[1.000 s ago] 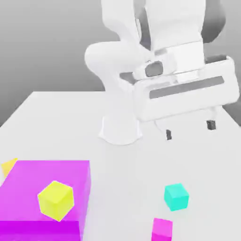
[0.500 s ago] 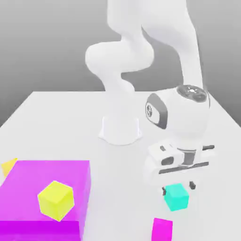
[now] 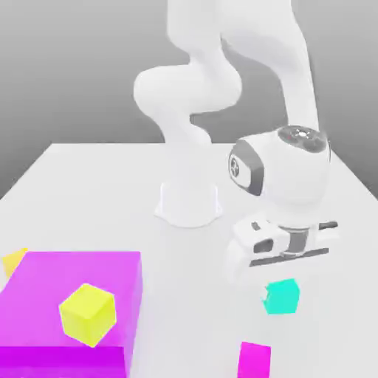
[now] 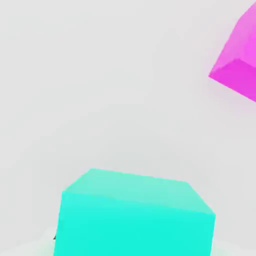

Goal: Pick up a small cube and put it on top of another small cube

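The small cube (image 3: pixel 284 299), plain cyan, sits between the fingertips of my gripper (image 3: pixel 283 293), which is shut on it just above the table at the exterior view's right front. The white hand (image 3: pixel 284 247) stands straight over it. One dark fingertip (image 3: pixel 266 301) shows at the cube's side. In the hand view the cyan cube (image 4: pixel 135 215) looms close. The other small cube (image 3: pixel 12 260), amber, peeks out behind the big magenta block at the exterior view's far left, well away from the gripper.
A large magenta block (image 3: pixel 44 295) fills the front left, with a lemon-yellow cube (image 3: pixel 88 314) on it. A small magenta cube (image 3: pixel 255 360) (image 4: pixel 237 55) lies just in front of the held cube. The arm's base (image 3: pixel 189 203) stands mid-table.
The hand came down over the cyan cube, the fingers went from open to shut on it, and the cube now sits slightly higher and further right.
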Controlling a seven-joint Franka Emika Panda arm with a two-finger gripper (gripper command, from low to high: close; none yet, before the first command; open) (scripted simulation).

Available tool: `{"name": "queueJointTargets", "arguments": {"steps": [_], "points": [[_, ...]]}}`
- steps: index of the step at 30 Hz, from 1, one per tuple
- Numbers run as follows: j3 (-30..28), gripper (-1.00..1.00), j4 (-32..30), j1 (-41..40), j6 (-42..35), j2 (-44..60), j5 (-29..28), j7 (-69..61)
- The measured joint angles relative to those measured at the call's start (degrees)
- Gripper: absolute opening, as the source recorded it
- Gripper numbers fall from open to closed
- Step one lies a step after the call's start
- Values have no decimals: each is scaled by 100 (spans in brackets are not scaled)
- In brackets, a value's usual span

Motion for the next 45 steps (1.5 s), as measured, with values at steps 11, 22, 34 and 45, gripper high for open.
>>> {"name": "queueJointTargets", "arguments": {"steps": [11, 22, 34, 45], "points": [[-883, -100, 2067, -1386, -1886, 516, -31, -2236], [-1937, -100, 2607, -2837, -2550, 439, 62, -4486], [-2967, -100, 1045, -4323, -1559, -376, 149, -6233], [-2485, 100, 518, -4910, -170, 472, 1417, -7483]]}}
